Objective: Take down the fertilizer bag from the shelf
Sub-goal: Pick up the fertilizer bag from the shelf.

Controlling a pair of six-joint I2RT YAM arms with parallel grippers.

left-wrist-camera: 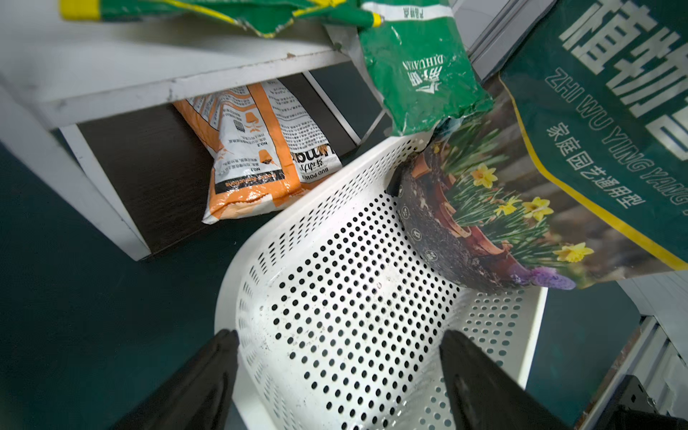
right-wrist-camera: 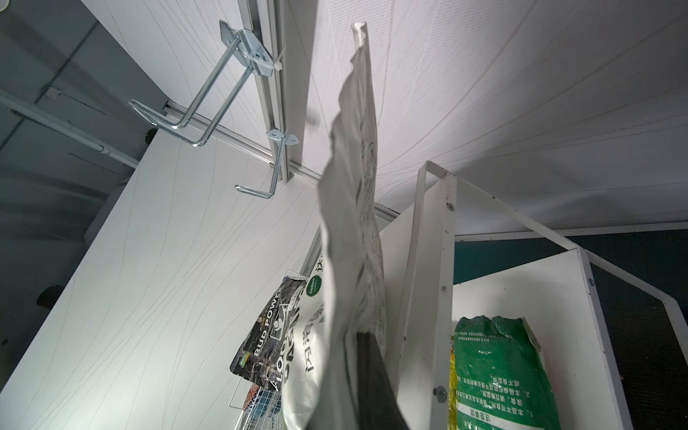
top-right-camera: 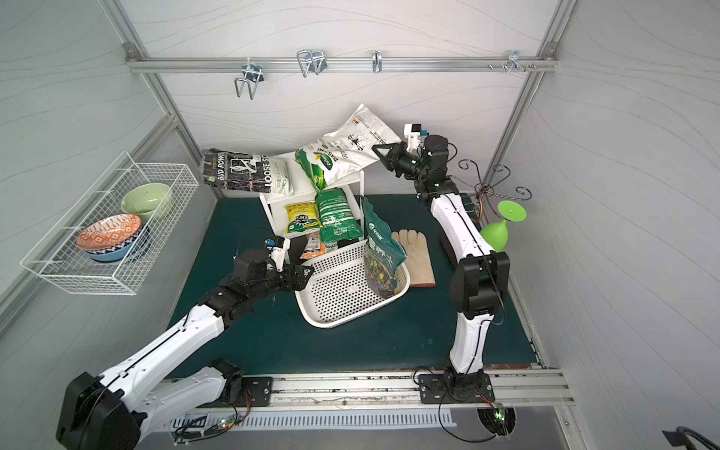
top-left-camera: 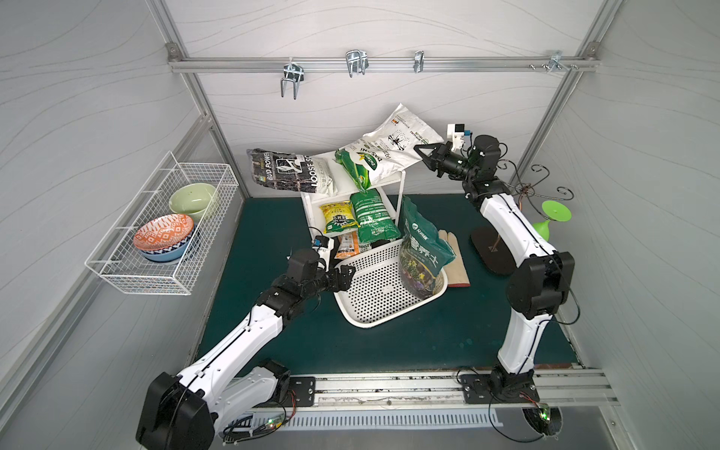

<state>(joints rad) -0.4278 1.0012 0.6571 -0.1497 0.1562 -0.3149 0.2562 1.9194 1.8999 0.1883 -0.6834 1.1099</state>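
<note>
The green-matted bench (top-left-camera: 272,335) carries the shelf (top-left-camera: 311,212) at the back, its tiers loaded with bags. The white perforated basket (top-left-camera: 374,296) sits just in front of it, probably as the landing spot for whatever is taken down, and a dark green soil bag (top-left-camera: 424,249) stands against the basket's right wall. The fertilizer bag (top-left-camera: 389,152), white with a green printed end, lies on the shelf's top board with its right part jutting past the edge and tilted upward. Beside it, a black bag (top-left-camera: 288,171) overhangs the opposite side. That raised, overhanging end looks like the natural handle. The right gripper (top-left-camera: 421,152) reaches in from the side with its jaws closed on the bag's thin edge, and the right wrist view shows that edge pinched flat against the fingers (right-wrist-camera: 372,372). Taking the flat edge rather than the bulging middle suits narrow jaws. The left gripper (top-left-camera: 349,271) hovers over the basket's near left rim, jaws spread wide and empty, seemingly placed to steady the basket or receive the bag.
</note>
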